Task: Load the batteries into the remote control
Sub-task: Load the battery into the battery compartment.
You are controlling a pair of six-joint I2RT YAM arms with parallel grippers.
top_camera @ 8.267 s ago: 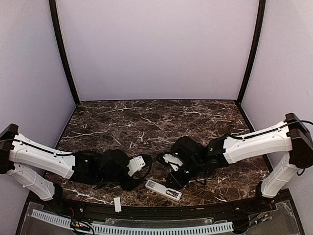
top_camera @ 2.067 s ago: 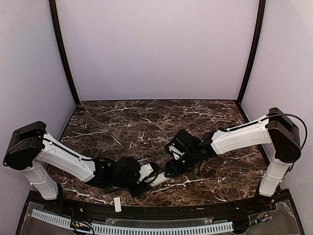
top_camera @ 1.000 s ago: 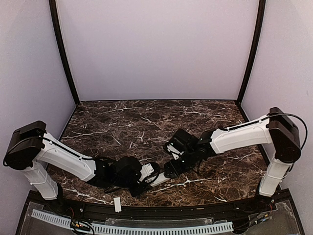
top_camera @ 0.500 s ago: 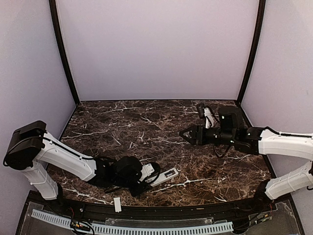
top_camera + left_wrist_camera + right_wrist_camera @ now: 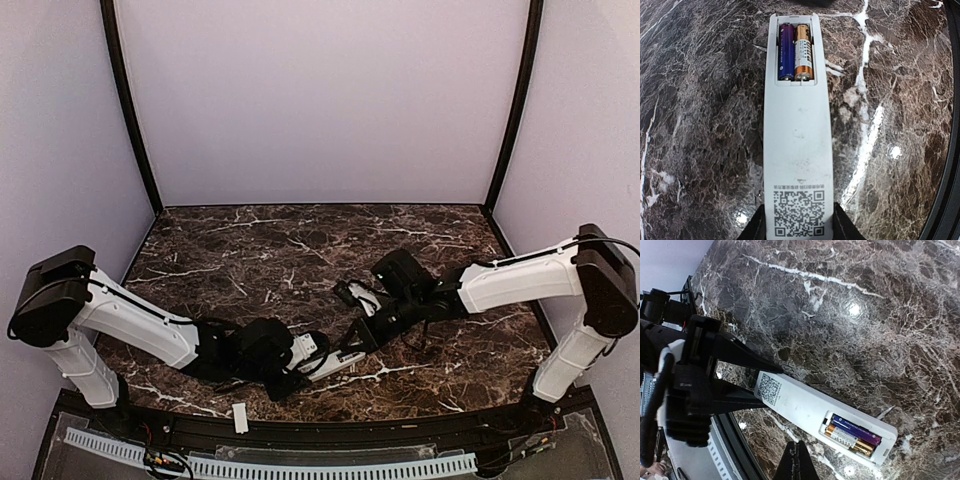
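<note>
2 batteries inside face-down remote control.

Robot lab test booth, plain lilac walls, black corner posts, marble tabletop

No legible words, brands or numbers anywhere. Only a black QR code printed at the near end of the remote control, on its white back, also seen in the right wrist view. Just beyond it, a line of tiny characters, too small to make out. On the two batteries in the open far-end compartment, faint label print, likewise unreadable.
</note>
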